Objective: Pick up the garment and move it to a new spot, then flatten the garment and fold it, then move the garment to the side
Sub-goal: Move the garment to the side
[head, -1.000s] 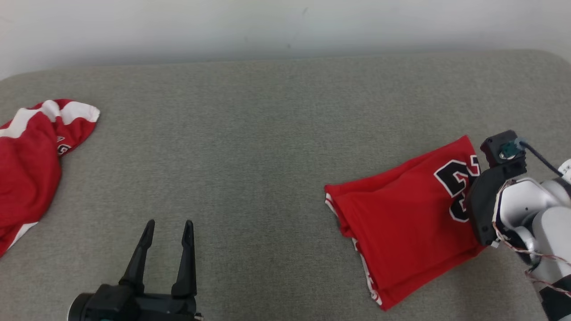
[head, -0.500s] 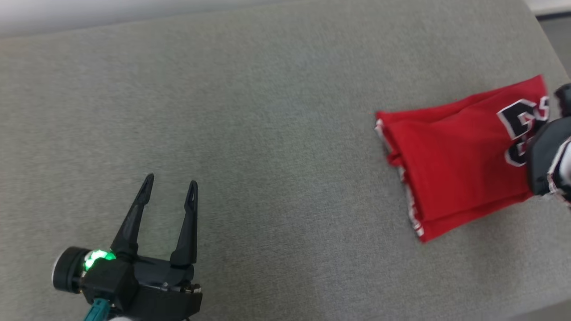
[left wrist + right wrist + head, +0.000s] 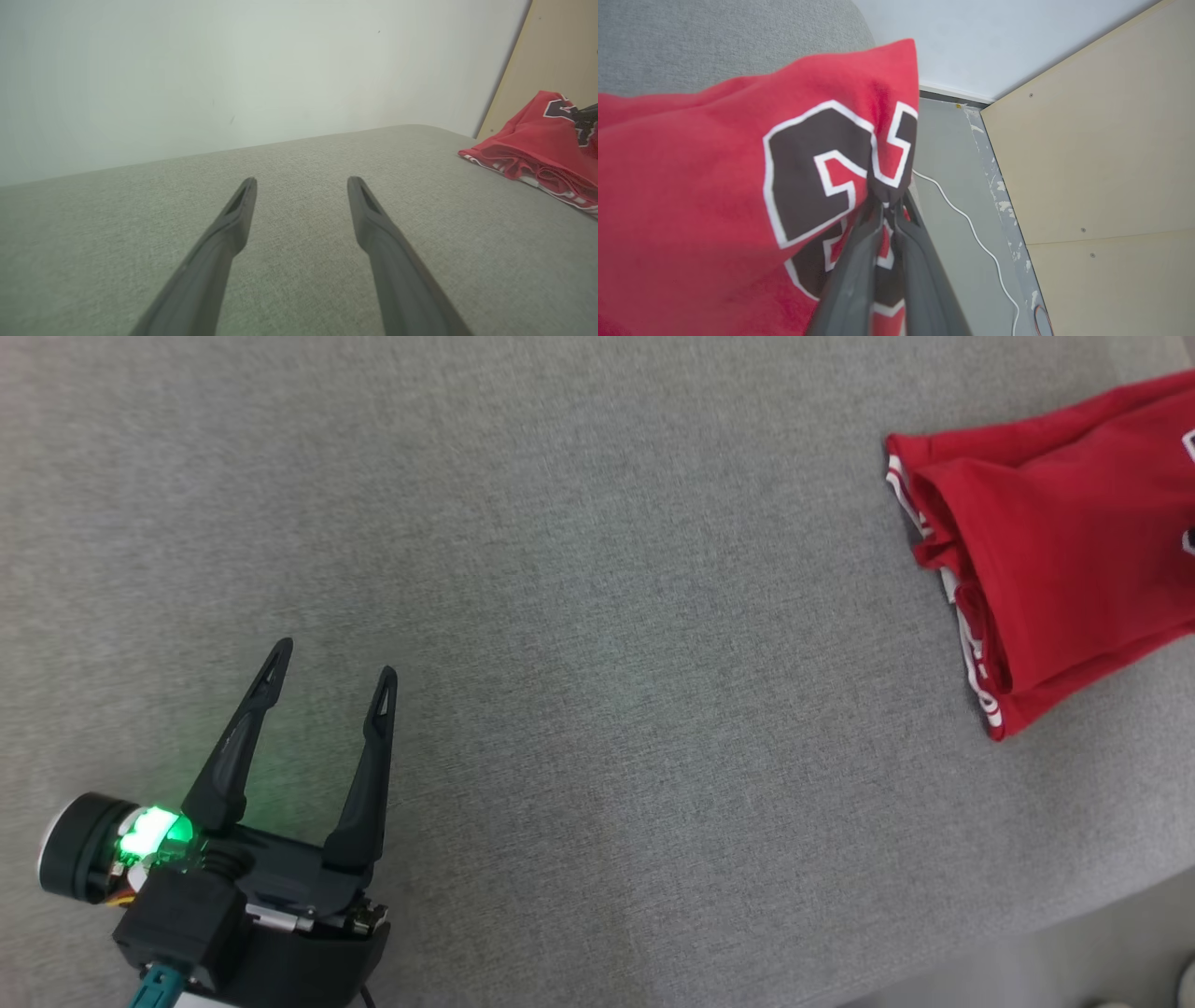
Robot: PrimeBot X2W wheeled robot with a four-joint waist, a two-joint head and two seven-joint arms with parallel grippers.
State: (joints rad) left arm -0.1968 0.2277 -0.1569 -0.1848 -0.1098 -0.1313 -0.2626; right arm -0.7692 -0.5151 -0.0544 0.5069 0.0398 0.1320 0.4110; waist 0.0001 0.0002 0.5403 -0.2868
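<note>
Your right gripper [image 3: 889,205] pinches the red garment [image 3: 691,196] at its black numeral [image 3: 798,149]; beyond it you see a white cable [image 3: 966,217] on the grey floor [image 3: 948,154].

Camera positions, three views.
Head view looks steeply down on the grey surface [image 3: 607,616], garment [image 3: 1055,523] upper right; left wrist view skims low, sharing that garment at right edge; right wrist view sits close against it.
</note>
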